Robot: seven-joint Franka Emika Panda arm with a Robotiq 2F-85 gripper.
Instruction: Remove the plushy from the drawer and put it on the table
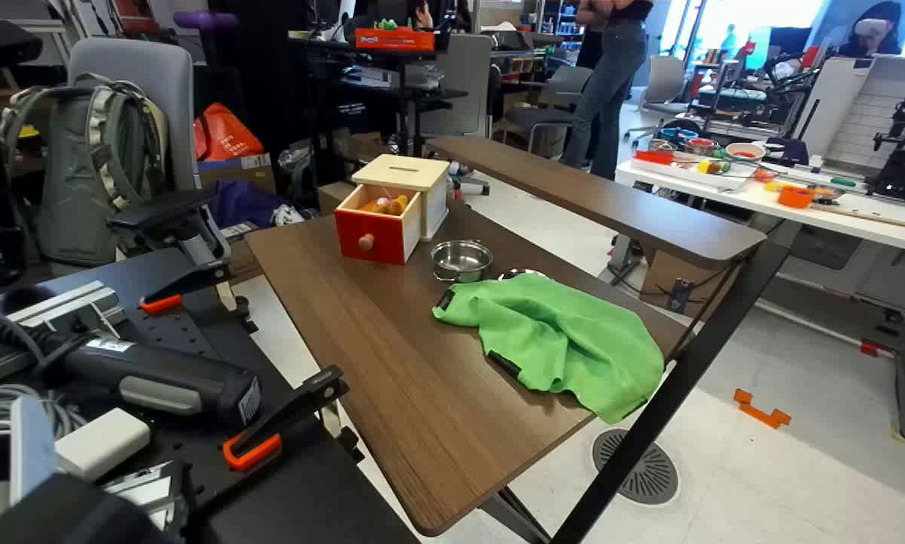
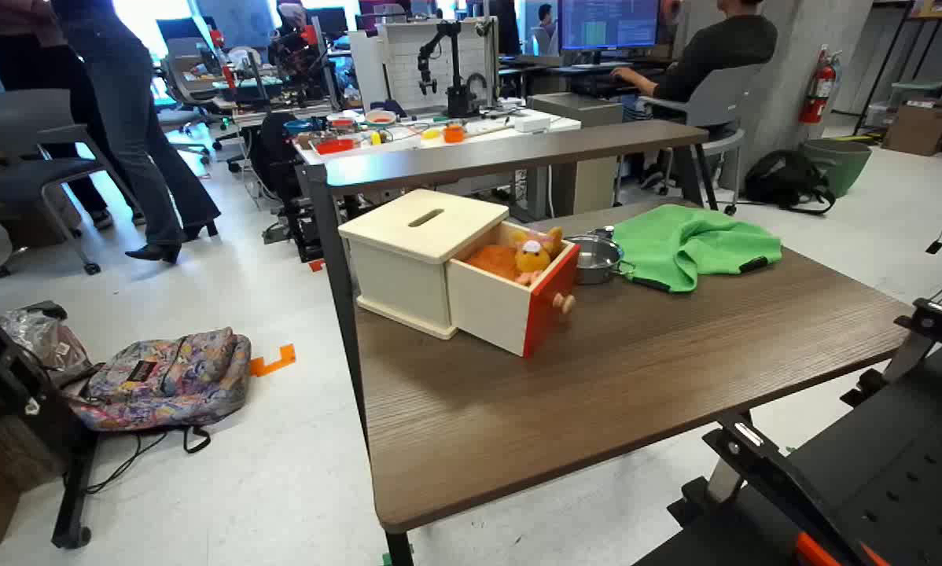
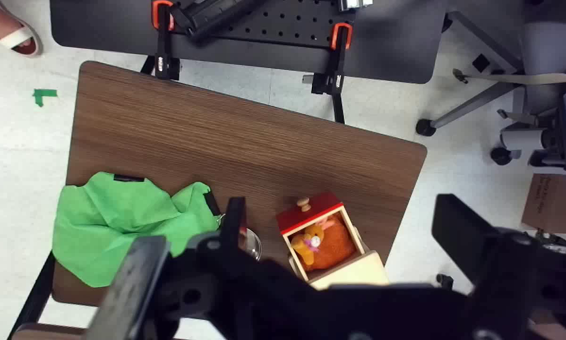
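The plushy, yellow-orange with a pink bow, lies in the pulled-out drawer in the wrist view (image 3: 314,236) and in both exterior views (image 1: 392,205) (image 2: 532,258). It rests on or beside orange-brown fuzzy material (image 3: 336,245). The drawer has a red front with a round wooden knob (image 1: 377,240) (image 2: 551,303) (image 3: 309,211) and sticks out of a pale wooden box (image 1: 401,170) (image 2: 400,267). My gripper (image 3: 342,208) is open and empty, its fingers wide apart, high above the table. The gripper is out of view in both exterior views. The brown table (image 1: 377,347) (image 2: 636,393) (image 3: 226,146) holds the box.
A metal pot (image 1: 461,261) (image 2: 594,259) stands beside the drawer. A crumpled green cloth (image 1: 566,332) (image 2: 699,244) (image 3: 122,226) lies beyond the pot. A raised brown shelf (image 1: 596,196) (image 2: 518,157) runs along one table side. A black bench with clamps (image 3: 264,52) stands along the opposite side.
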